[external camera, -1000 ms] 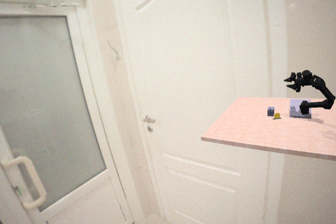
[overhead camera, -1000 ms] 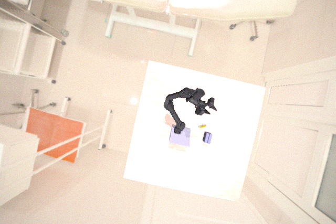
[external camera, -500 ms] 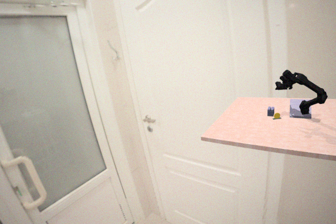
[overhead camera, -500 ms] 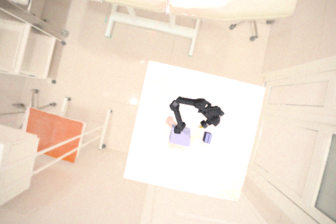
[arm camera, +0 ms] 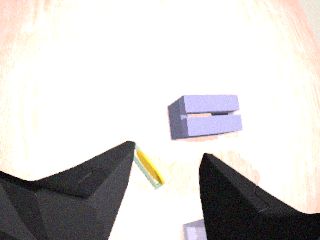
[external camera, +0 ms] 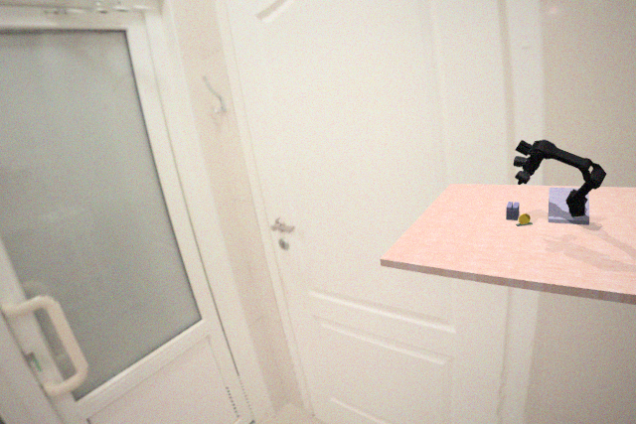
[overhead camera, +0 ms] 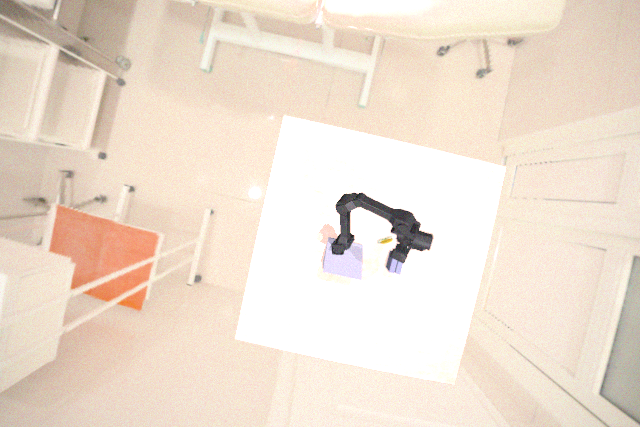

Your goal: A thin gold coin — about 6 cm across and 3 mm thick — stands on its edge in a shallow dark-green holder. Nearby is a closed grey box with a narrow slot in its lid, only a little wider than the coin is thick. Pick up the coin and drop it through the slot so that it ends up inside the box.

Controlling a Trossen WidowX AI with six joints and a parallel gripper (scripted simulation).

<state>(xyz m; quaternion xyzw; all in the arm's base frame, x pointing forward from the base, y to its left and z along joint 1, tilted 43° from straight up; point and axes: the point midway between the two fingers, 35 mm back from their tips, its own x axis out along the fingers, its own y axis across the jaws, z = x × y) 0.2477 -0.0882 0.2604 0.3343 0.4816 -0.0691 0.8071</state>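
Gold shows once only: one coin (external camera: pixel 524 218) standing on edge in its one dark-green holder (external camera: pixel 524 223) on the pink table (external camera: pixel 477 249). Just beside it sits one grey box (arm camera: pixel 204 116), a single narrow slot (arm camera: pixel 212 114) across its lid. One black arm (external camera: pixel 564 158) reaches from one pale block (external camera: pixel 557 204) at its base. Its one gripper (external camera: pixel 522 178) hangs well above the coin and box, touching neither; the two fingers stand partly apart, loose, with nothing between them.
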